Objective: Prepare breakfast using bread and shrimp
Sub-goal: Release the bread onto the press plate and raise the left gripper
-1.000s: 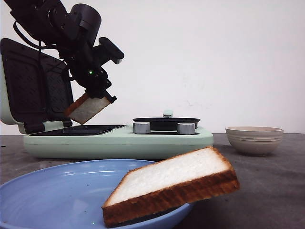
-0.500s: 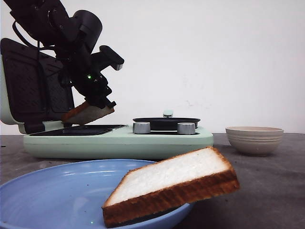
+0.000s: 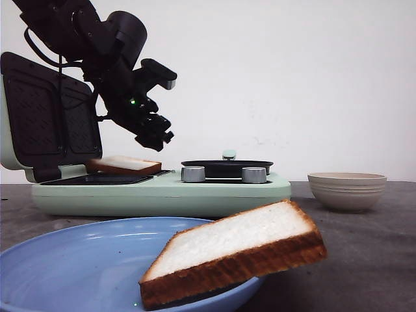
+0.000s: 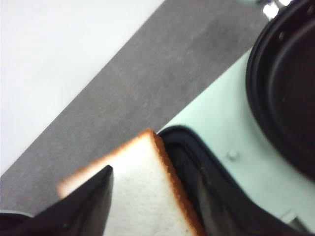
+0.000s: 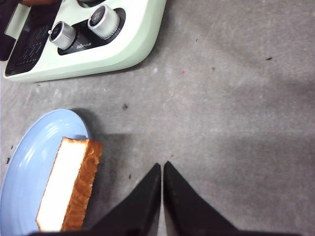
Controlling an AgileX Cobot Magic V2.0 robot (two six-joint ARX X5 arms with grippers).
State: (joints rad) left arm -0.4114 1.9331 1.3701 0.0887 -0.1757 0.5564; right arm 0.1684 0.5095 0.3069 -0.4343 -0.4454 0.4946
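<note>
One slice of bread is laid flat on the sandwich maker at 9 o'clock, beneath the left gripper, jaws parted; a clean straight lift is advised, while the right gripper is kept closed beside the plated slice.

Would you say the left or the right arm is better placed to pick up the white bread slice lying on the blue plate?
Probably the right. Its tool, fingers together, hangs over bare table beside the blue plate holding the white bread slice. The left tool is farther off, above the slice on the green sandwich maker.
</note>
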